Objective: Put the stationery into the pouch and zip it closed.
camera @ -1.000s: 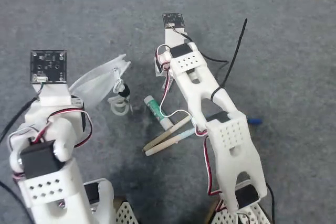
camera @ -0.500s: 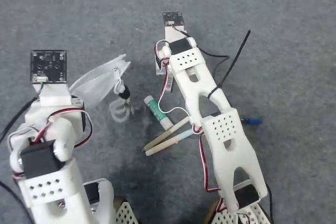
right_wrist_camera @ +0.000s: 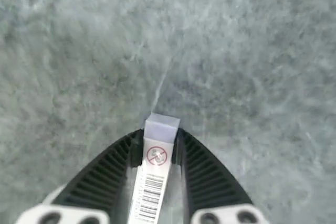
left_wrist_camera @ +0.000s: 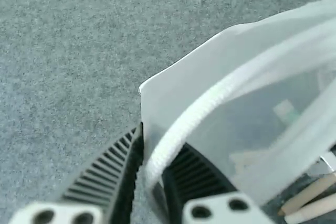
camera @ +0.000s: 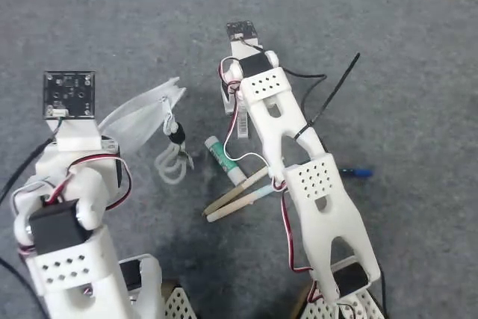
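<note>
The left jaws are closed on the edge of the translucent pouch [left_wrist_camera: 236, 77], just in front of the left arm. The right jaws grip a small white box with a barcode [right_wrist_camera: 153, 174] on the grey table [camera: 418, 72]. A glue stick [camera: 224, 158] and two wooden sticks [camera: 237, 198] lie between the arms.

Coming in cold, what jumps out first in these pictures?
The left gripper pinches the edge of a translucent pouch at the left of the table. The right gripper is shut on a small barcoded block farther back at the centre. A green-and-white tube and two wooden sticks lie between the arms.
</note>
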Controlling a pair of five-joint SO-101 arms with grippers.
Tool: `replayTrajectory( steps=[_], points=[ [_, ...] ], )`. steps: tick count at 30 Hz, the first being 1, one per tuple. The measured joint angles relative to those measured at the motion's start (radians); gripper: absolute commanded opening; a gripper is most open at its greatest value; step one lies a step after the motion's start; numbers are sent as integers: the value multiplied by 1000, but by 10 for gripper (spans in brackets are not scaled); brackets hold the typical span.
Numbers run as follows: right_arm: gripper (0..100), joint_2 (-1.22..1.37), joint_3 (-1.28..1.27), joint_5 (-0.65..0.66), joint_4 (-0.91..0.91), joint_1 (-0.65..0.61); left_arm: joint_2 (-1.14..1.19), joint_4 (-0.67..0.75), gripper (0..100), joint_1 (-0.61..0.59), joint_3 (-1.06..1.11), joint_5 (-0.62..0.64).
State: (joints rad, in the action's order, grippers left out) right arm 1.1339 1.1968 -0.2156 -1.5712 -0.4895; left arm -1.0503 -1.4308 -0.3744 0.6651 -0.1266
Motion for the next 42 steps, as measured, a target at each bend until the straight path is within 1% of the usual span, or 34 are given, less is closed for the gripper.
replayTrajectory(
  steps=[7, 10, 19, 21, 24, 27, 34, 42],
  points=[
    [7, 0, 157, 100, -172, 0, 0, 0, 12, 0, 0, 0],
    [7, 0, 193, 114, -181, 0, 0, 0, 12, 0, 0, 0],
    [6, 0, 196, 163, -183, 0, 0, 0, 12, 0, 0, 0],
    [6, -5, 189, 166, -183, 0, 0, 0, 12, 18, 0, 0],
    [6, -81, 98, 166, -183, 12, 0, 0, 12, 72, 0, 0],
    [6, -189, -29, 166, -183, 14, 0, 0, 12, 91, 0, 0],
    [6, -420, -282, 166, -183, 14, 0, 2, 12, 100, 0, 0],
    [6, -603, -440, 167, -183, 8, 0, 31, 12, 100, 0, 21]
  ],
)
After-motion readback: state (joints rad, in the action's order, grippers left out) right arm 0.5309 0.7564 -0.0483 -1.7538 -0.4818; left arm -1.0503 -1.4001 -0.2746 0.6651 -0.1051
